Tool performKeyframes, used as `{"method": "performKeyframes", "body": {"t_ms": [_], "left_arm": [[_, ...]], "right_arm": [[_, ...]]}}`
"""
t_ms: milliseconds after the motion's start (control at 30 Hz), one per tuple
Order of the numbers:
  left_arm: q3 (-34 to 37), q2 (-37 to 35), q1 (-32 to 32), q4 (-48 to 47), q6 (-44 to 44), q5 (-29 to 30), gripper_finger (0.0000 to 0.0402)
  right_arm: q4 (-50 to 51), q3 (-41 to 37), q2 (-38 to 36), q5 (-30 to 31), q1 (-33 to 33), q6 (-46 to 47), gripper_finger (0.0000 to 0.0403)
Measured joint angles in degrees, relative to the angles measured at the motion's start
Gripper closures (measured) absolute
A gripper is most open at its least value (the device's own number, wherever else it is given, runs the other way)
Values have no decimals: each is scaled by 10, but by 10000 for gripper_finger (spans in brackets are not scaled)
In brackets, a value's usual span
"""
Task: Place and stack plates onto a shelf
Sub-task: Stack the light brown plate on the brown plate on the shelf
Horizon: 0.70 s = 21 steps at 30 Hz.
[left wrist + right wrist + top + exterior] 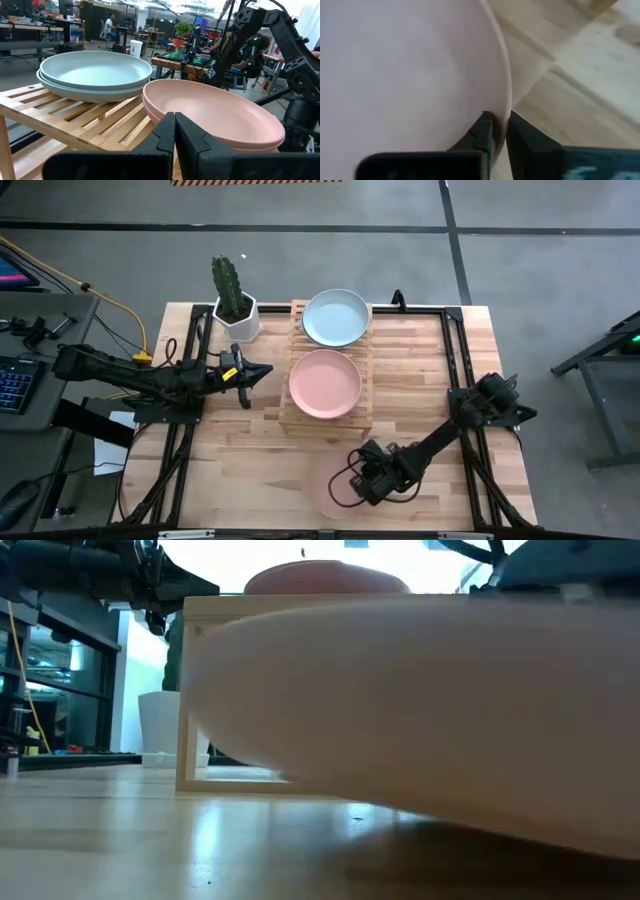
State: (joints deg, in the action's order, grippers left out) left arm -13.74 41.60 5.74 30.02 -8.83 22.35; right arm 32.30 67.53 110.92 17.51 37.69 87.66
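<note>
In the high view, the shelf (283, 418) is seen at frame centre with a blue plate (336, 317) on its upper half and a pink plate (324, 383) on its lower half; a third plate (328, 480), pale pink, is found at the lower centre, gripped at its rim by the right gripper (366, 482), while the left gripper (247, 375) is parked left of the shelf, below the cactus pot (238, 312). In the low view, the frame is filled by the held plate (420, 710), tilted off the table (120, 840). In the left wrist view, stacked plates are shown on both halves, and the fingers (165, 140) are pressed together on nothing. In the right wrist view, the rim (501, 85) is pinched between the jaws. The plate should be lifted level, carried above the pink stack and lowered centred, so that nothing is nudged off the slats. No readable writing or brand is seen
</note>
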Motion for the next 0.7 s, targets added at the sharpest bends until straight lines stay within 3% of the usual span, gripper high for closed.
{"method": "performKeyframes", "body": {"t_ms": [200,467,567,700], "left_arm": [[0,0,0,0,0,5,401],[0,0,0,-1,0,7,401],[0,0,0,-1,0,7,401],[0,0,0,-1,0,7,401]], "right_arm": [[105,0,-20,-64,13,-32,390],[268,-4,-130,-97,55,-43,402],[248,-31,-184,-114,77,-66,402],[107,-96,-256,-123,98,-129,402]]}}
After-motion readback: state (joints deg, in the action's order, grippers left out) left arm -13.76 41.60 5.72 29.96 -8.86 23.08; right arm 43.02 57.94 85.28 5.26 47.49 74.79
